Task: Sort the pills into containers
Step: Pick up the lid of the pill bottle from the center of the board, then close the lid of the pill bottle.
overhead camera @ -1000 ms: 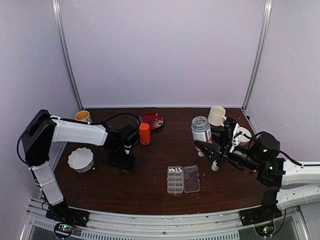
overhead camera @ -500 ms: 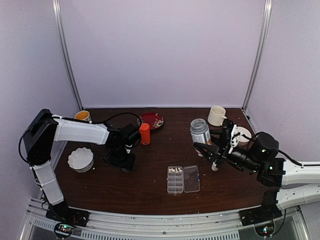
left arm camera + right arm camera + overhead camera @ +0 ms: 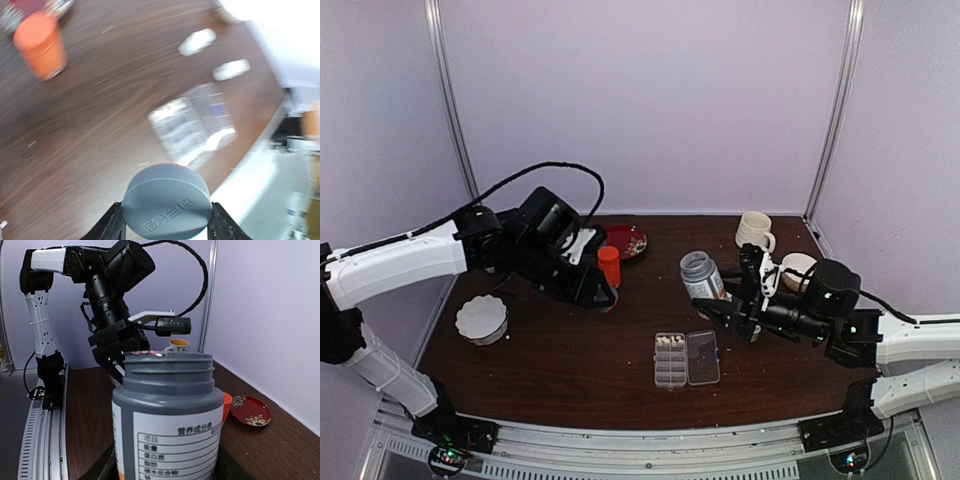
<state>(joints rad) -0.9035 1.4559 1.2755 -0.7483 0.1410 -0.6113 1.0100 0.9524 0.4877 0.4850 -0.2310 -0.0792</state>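
Observation:
The clear organiser box (image 3: 686, 358) lies open at front centre, with cream pills (image 3: 669, 340) in its far left compartment. It shows blurred in the left wrist view (image 3: 192, 125). My left gripper (image 3: 597, 294) is raised beside the orange bottle and is shut on a grey bottle cap (image 3: 166, 202). My right gripper (image 3: 712, 298) is shut on an uncapped grey bottle (image 3: 698, 274) with a white label, held upright above the table; its open neck (image 3: 167, 365) fills the right wrist view.
An orange bottle (image 3: 609, 266) and a red plate (image 3: 625, 241) stand at the back centre. A white bowl (image 3: 481, 318) is at the left. A cream mug (image 3: 753, 230) and a white cup (image 3: 798, 268) are at the back right. Two small white bottles (image 3: 197, 41) lie past the box.
My left arm has lifted off the table and swung right with the grey cap. My right gripper has carried the grey bottle left, toward the box.

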